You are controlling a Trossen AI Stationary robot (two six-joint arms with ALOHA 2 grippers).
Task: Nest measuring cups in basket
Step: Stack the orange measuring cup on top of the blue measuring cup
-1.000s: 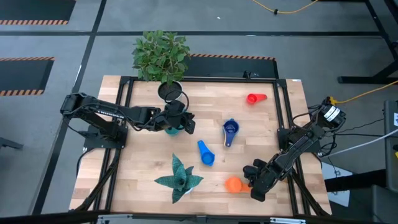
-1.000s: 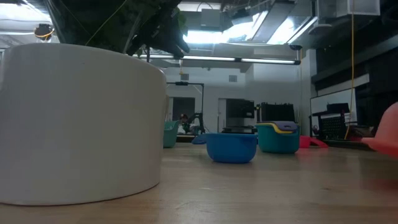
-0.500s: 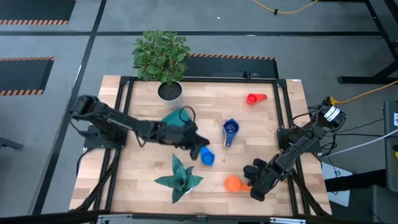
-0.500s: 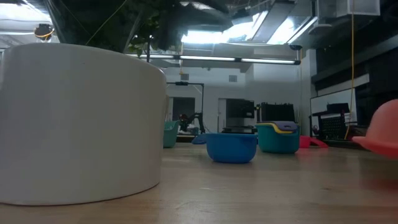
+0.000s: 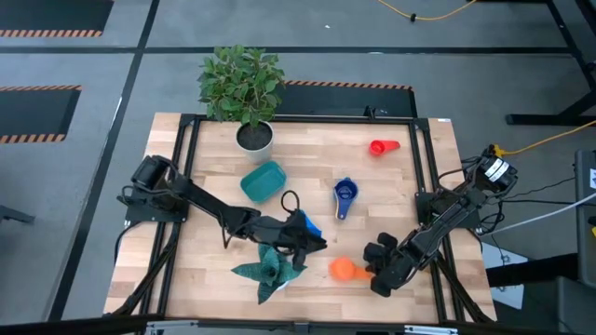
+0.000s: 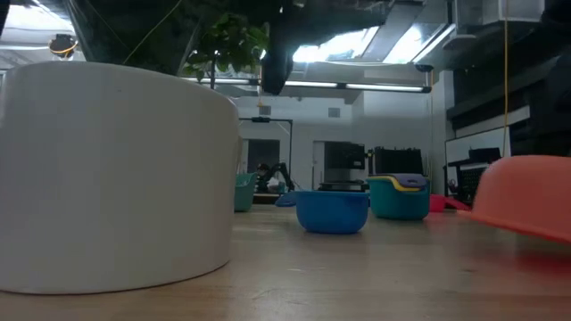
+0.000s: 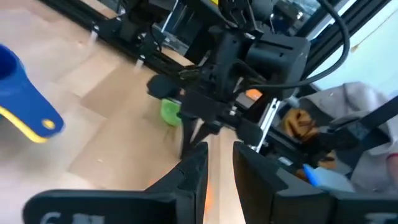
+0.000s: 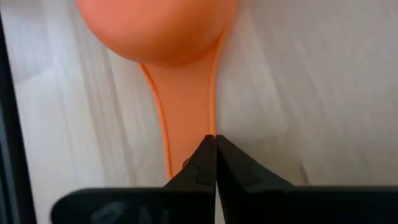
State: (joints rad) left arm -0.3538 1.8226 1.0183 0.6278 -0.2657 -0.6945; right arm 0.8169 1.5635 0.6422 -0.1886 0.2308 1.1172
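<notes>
1. My right claw (image 8: 214,163) is closed on the handle of the orange cup (image 5: 343,269), low over the counter (image 5: 400,186) near its front edge
2. My left claw (image 5: 312,244) hangs above the blue cup (image 5: 308,226), fingers slightly parted, holding nothing
3. Teal basket (image 5: 263,180) sits near the white plant pot (image 5: 254,137); dark blue cup (image 5: 345,193) and red cup (image 5: 378,147) lie apart

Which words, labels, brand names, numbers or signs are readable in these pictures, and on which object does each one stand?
None can be read.
Left wrist view: pale embossed marks on the left gripper's housing, cut off at the picture edge, unreadable.
Orange measuring cup, teal basket: no print visible.
</notes>
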